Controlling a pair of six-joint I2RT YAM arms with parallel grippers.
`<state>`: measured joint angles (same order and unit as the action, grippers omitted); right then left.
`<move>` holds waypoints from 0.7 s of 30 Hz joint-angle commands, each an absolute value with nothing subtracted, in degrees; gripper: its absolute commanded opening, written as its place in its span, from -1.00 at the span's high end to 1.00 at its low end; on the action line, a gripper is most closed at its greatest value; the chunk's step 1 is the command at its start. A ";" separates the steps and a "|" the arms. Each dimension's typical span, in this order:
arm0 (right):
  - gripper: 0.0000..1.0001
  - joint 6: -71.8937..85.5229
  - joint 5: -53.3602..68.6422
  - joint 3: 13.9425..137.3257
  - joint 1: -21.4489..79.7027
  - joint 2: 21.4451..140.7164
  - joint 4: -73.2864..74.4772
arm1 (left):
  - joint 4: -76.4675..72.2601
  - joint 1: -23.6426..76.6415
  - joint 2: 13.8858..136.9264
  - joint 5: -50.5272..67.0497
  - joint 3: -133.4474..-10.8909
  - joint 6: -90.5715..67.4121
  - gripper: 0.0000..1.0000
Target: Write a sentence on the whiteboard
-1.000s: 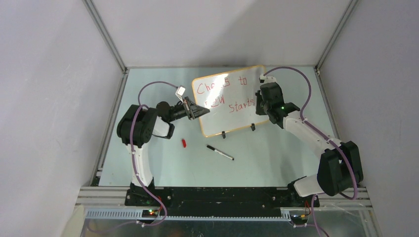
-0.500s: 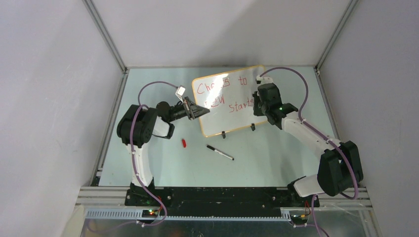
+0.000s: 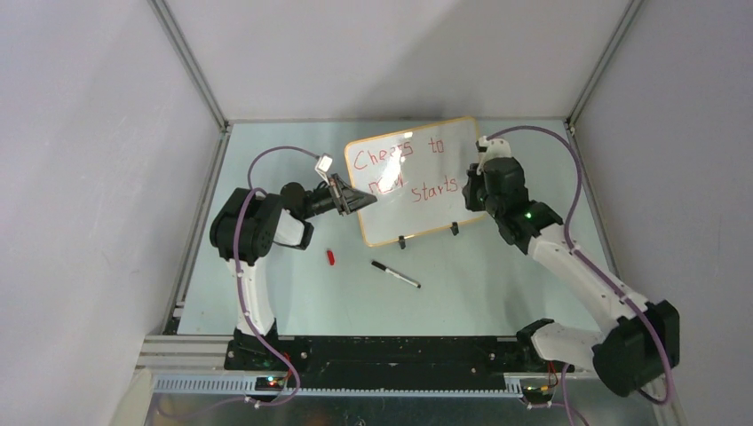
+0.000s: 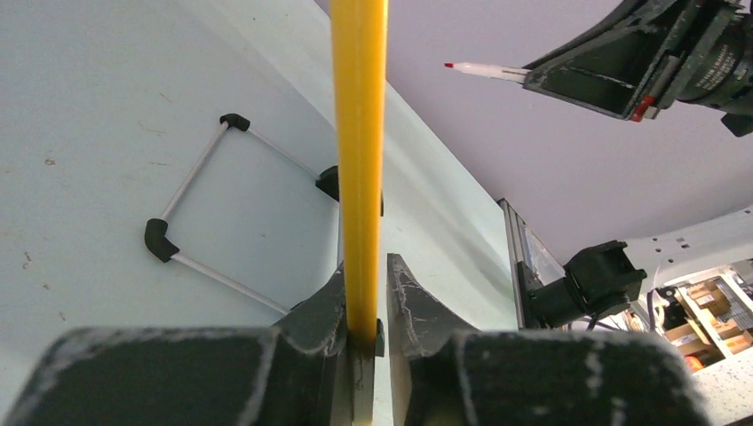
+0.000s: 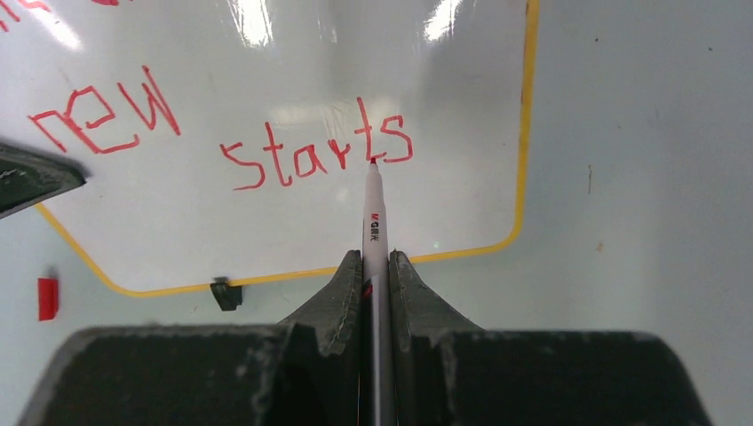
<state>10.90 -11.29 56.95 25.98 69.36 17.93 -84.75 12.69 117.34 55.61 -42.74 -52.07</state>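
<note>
We are looking at a pale green table that is carrying two loose things near its middle. A black and white marker is lying slantwise, and a small red cap is sitting to its left, apart from it. Grey walls are closing in the left, far and right sides.

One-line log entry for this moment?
left gripper: astride rim of glossy white whiteboard | right gripper: shut on white red-tipped marker | red handwritten sentence: looks finished
</note>
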 commanded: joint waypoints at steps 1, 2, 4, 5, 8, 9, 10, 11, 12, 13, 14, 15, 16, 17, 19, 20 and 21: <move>1.00 10.92 -11.01 53.39 26.47 63.53 14.07 | -87.79 12.05 114.99 54.26 -42.19 -51.72 0.57; 1.00 10.91 -10.86 52.33 26.53 62.92 13.85 | -87.80 11.96 114.80 53.98 -41.97 -51.52 0.53; 1.00 10.78 -10.95 50.91 26.65 60.50 13.12 | -87.76 11.68 114.11 53.12 -40.94 -50.87 0.48; 1.00 10.69 -10.88 50.46 26.64 59.95 12.40 | -87.73 11.55 113.54 52.50 -40.16 -50.36 0.47; 1.00 10.72 -10.24 48.15 26.85 57.17 10.76 | -87.80 10.89 111.82 51.25 -38.56 -49.45 0.42; 1.00 10.76 -9.77 47.26 27.06 56.62 9.94 | -87.78 10.72 111.37 50.08 -37.30 -48.95 0.41; 1.00 10.80 -9.50 46.83 27.20 55.66 9.58 | -87.79 10.39 110.35 49.43 -36.54 -48.45 0.40; 1.00 10.80 -9.23 45.96 27.45 55.21 8.61 | -87.84 10.16 109.67 48.35 -34.93 -48.13 0.40; 1.00 10.74 -9.05 45.61 27.57 54.47 8.22 | -87.82 9.70 108.30 47.86 -34.08 -47.50 0.39; 1.00 10.73 -8.75 45.22 27.72 54.22 7.70 | -87.81 9.19 107.45 46.92 -32.36 -47.22 0.39; 1.00 10.70 -8.68 45.15 27.84 53.85 7.55 | -87.80 8.95 105.86 46.05 -30.74 -46.83 0.38; 1.00 10.67 -8.41 45.10 27.94 53.54 7.47 | -87.76 8.48 105.09 45.61 -29.92 -46.66 0.38; 1.00 10.64 -8.25 45.05 27.99 53.36 7.47 | -87.73 8.15 103.59 44.67 -28.38 -46.51 0.37; 1.00 10.75 -7.99 45.08 28.07 53.00 7.47 | -87.76 7.57 102.12 44.48 -27.72 -46.59 -0.54; 1.00 10.91 -7.71 45.09 28.11 52.44 7.55 | -87.72 7.01 99.50 43.99 -25.72 -46.82 -0.93; 1.00 10.92 -7.55 45.04 28.16 52.23 7.69 | -87.72 6.89 98.53 42.70 -23.64 -46.84 -0.96; 1.00 11.00 -7.36 44.81 28.20 51.82 7.67 | -87.72 6.60 96.31 41.96 -22.63 -46.80 -0.98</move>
<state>10.90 -8.47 45.06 27.79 53.89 10.61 -84.86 7.66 103.00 45.65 -26.30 -48.45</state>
